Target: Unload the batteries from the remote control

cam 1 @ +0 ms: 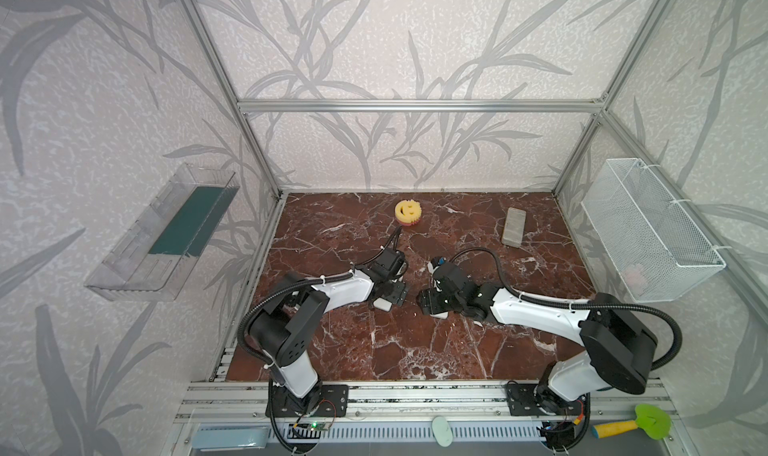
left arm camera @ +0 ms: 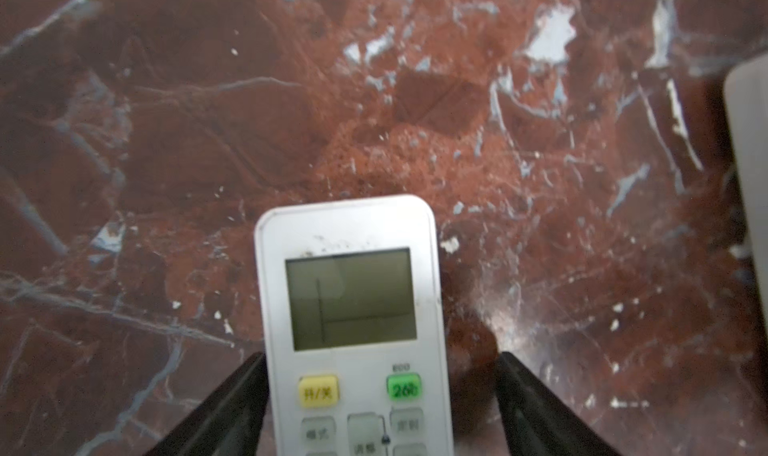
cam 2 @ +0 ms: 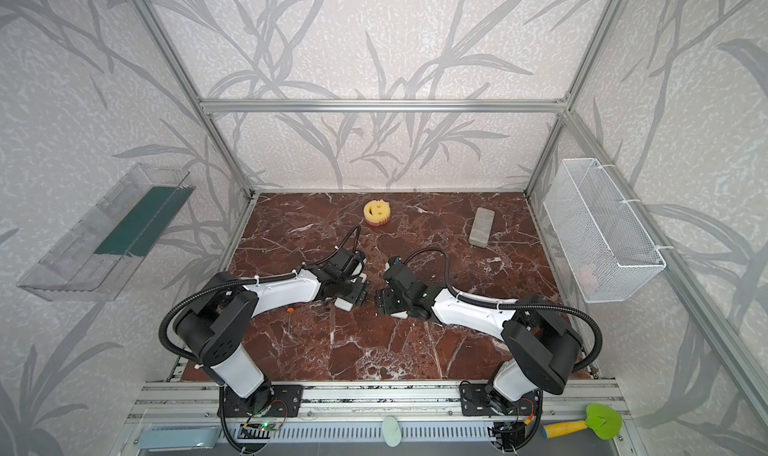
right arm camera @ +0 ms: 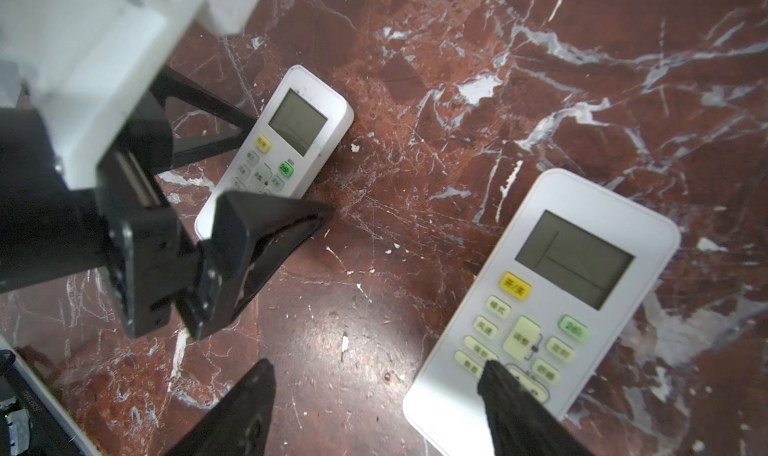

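Batteries not seen: both remotes lie face-up on marble tabletop, compartments presumably underneath. Left remote framed between spread jaws of left gripper, one finger touching its edge, opposite finger apart. Right remote partly under right gripper, jaws apart, nothing clamped. Remotes judged best squared between fingers, gripped at long edges, then flipped.

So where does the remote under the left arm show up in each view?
Top views: white corner under the left gripper.
Left wrist: remote, between the fingers.
Right wrist: remote, behind the left gripper.
Shared landmark: its yellow button.
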